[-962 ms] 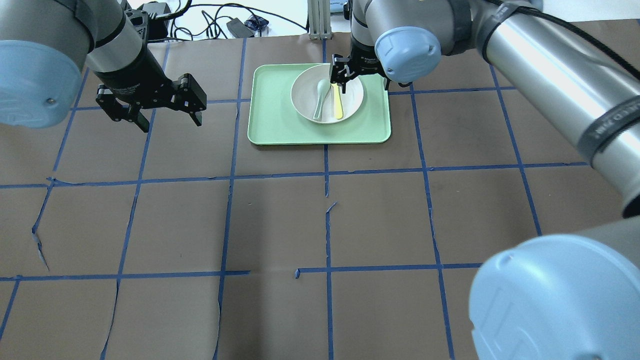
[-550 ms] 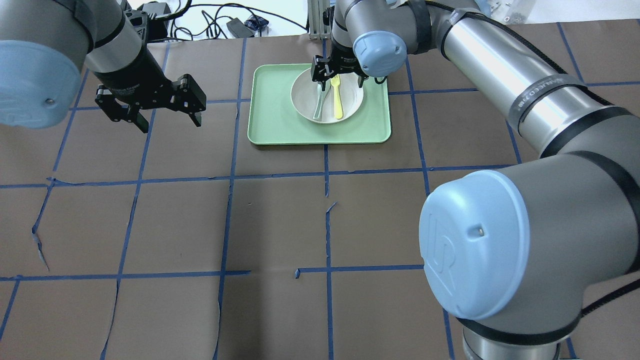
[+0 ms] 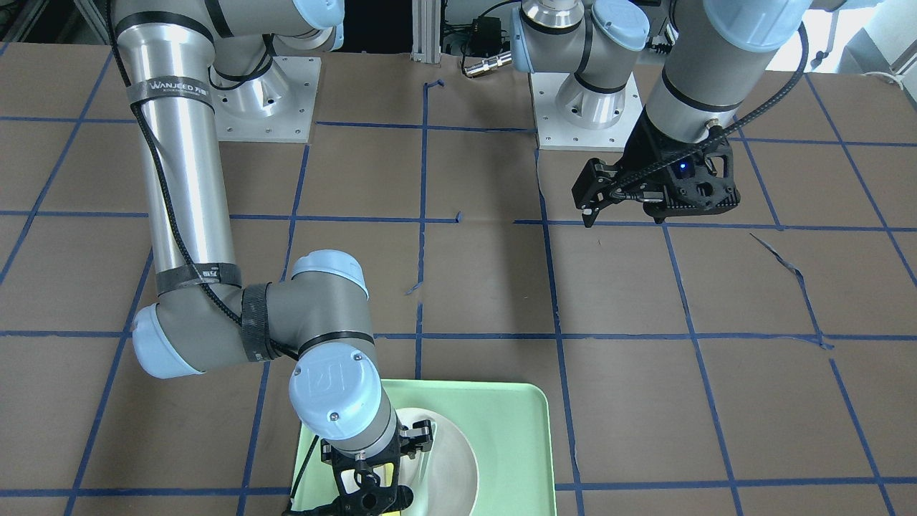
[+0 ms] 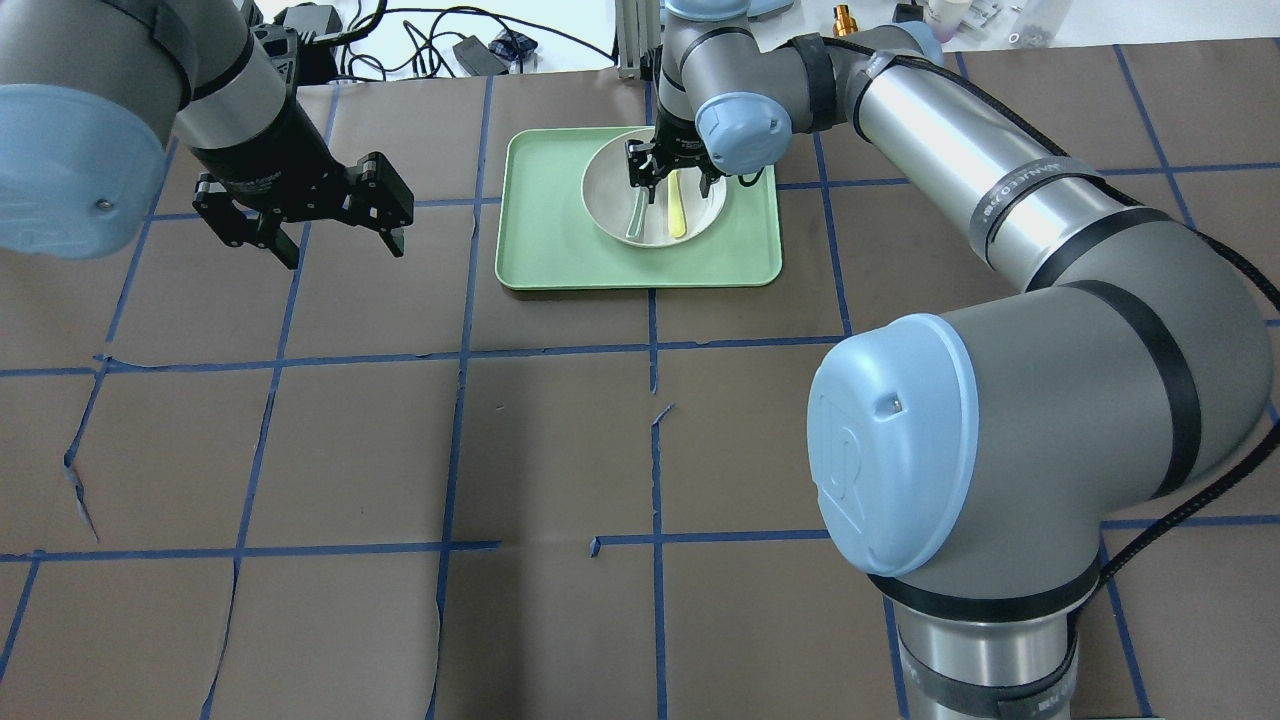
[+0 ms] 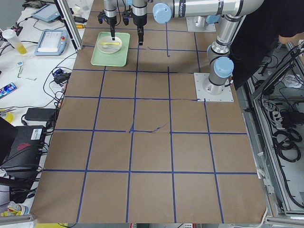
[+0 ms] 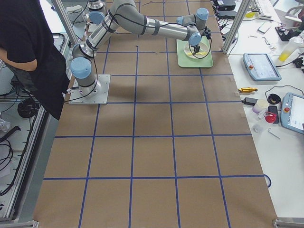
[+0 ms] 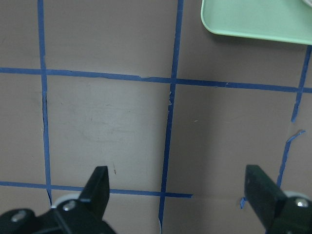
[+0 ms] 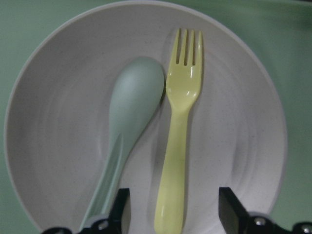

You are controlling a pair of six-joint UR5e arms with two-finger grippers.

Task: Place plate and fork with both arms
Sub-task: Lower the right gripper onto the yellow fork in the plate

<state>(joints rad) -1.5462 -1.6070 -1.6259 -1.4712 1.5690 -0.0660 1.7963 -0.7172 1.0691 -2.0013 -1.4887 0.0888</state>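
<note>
The fork looks light, stiff and slick, best pinched across its narrow handle; it lies beside the spoon in the plate on the tray, upper middle of the overhead view. Only the right wrist view makes plain that the right claw is wide open, empty, straddling that handle, while the left claw gapes empty over tabletop.

The plate lies on the tray toward the bench's far edge, with the spoon left of the fork on it. The left gripper hangs left of the tray.
</note>
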